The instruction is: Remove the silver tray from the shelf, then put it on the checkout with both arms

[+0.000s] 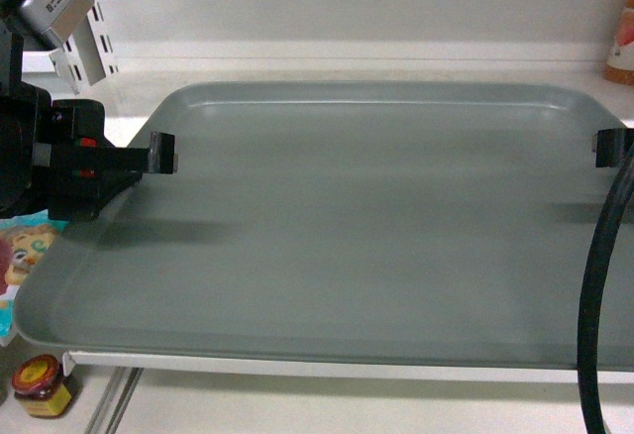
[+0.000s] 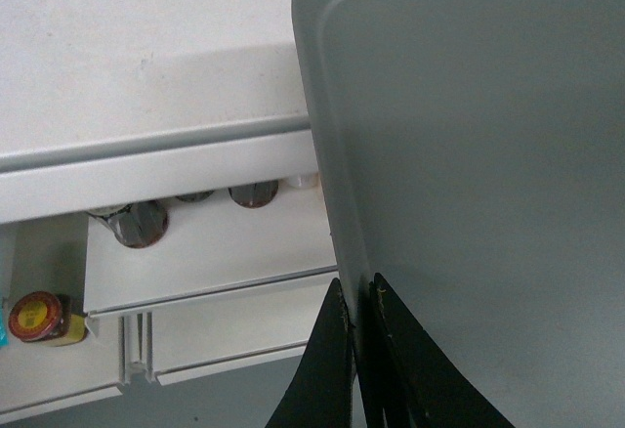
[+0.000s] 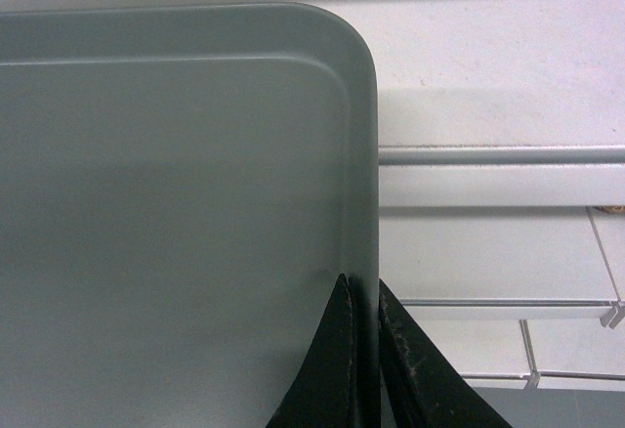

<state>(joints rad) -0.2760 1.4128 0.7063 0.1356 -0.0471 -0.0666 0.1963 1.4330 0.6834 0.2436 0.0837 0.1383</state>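
Silver tray (image 1: 337, 226) is held level in front of the shelf (image 1: 396, 62), its far edge over the shelf board. Left hand (image 2: 357, 296) is clamped on the left rim, right hand (image 3: 363, 291) on the right rim. Small jars (image 2: 142, 221) are seen on a lower shelf.

White shelf boards under the silver tray

We see the white shelf (image 1: 396, 57) with its pale grey front lip (image 2: 146, 169) running under the silver tray (image 1: 376, 226); whether the tray touches the board we cannot tell. At the far right of the shelf stands an orange-labelled container (image 1: 621, 48). On lower boards we spot a yellow-labelled jar with a red lid (image 1: 42, 386) and a row of dark round lids (image 2: 142, 223).
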